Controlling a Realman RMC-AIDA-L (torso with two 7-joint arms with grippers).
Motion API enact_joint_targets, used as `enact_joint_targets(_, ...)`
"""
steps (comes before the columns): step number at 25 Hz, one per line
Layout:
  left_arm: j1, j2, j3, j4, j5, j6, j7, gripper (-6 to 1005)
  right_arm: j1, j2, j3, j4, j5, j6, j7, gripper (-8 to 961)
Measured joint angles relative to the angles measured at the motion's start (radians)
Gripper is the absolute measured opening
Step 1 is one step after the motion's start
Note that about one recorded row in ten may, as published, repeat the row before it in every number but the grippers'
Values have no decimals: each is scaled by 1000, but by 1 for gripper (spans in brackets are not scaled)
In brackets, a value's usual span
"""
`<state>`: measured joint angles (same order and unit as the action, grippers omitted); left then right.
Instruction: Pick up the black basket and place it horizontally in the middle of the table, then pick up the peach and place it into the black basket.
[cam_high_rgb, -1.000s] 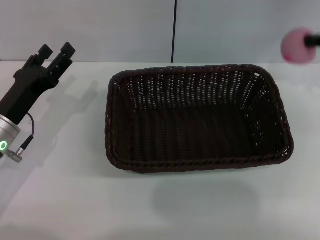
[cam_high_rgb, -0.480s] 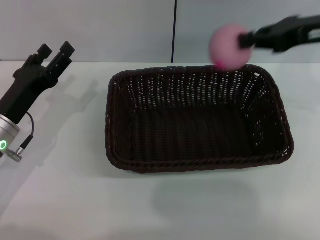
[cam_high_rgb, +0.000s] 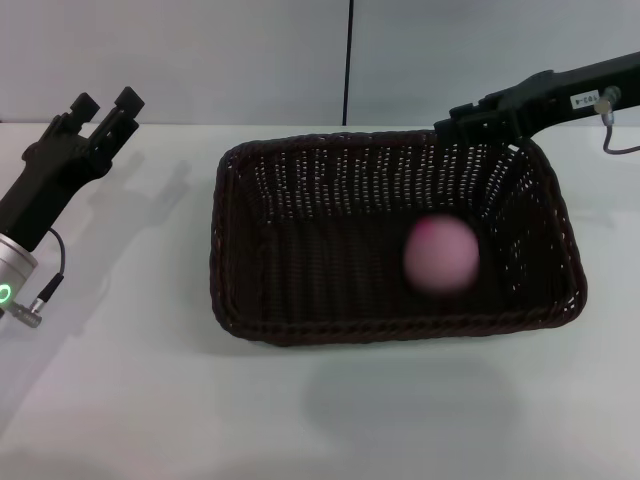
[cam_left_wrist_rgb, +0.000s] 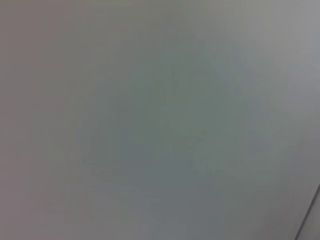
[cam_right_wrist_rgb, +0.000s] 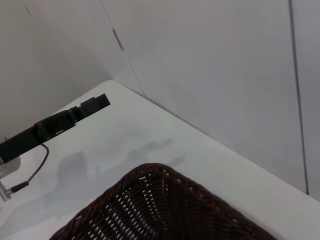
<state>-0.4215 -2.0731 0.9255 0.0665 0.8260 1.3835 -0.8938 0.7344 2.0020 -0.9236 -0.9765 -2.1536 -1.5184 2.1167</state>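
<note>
One black basket is seen lying flat in the middle of the table, its long side set across the head view. It is a rectangular piece of woven wicker, very dark brown-black, with rounded corners, a braided rim and open weave in the side walls through which the pale table shows. A corner of the same basket is caught in the right wrist view, where the plaited rim and the slotted wall are plain. The table is a smooth, plain white surface.

One peach is seen as a round, soft pink ball with a deeper blush near its top, blurred at its edges. It is placed within the basket's outline, toward the right half, free of any gripper; whether it is resting on the woven floor cannot be told.

Two arms are counted. The right gripper is held above the basket's far right corner at the end of a long black arm reaching in from the right edge; nothing is held in it, and how far its fingers are parted cannot be told. The left gripper is parked over the table's far left side, well apart from the basket, pointed up and away, with its two black fingers spread and nothing between them. It is also seen from the right wrist view.
</note>
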Motion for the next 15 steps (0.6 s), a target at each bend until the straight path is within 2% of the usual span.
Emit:
enact_joint_targets(3,1,1,-4,0,0,0,0,764,-10,1,26,-6,4,2,0,312)
enact_joint_targets(4,1,1,-9,0,0,1,0,764,-23,7,84,-7,8,6,-2,343)
enact_joint_targets(6,1,2,-12,0,0,2,0,764,-34,11,123,-7,16,10,-4,406)
enact_joint_targets(8,2,2,-19,0,0,4,0,764,-59,17,193,3,49,19,-7,412)
enact_joint_targets(9,5,2,-23,0,0,5,0,763,-100,20,269,32,134,25,-31,416)
enact_joint_targets(10,5,2,-23,0,0,5,0,763,-100,20,269,32,134,25,-31,419)
enact_joint_targets(11,9,3,-28,1,0,5,0,763,-145,19,335,85,253,28,-95,422)
enact_joint_targets(12,9,3,-28,1,0,5,0,763,-145,19,335,85,253,28,-95,422)
enact_joint_targets(13,10,3,-31,2,0,5,0,763,-171,18,369,126,333,28,-143,422)
enact_joint_targets(14,12,4,-35,3,0,5,0,763,-223,15,425,219,494,27,-265,422)
enact_joint_targets(15,15,4,-42,6,0,6,0,762,-223,15,425,219,494,27,-265,422)
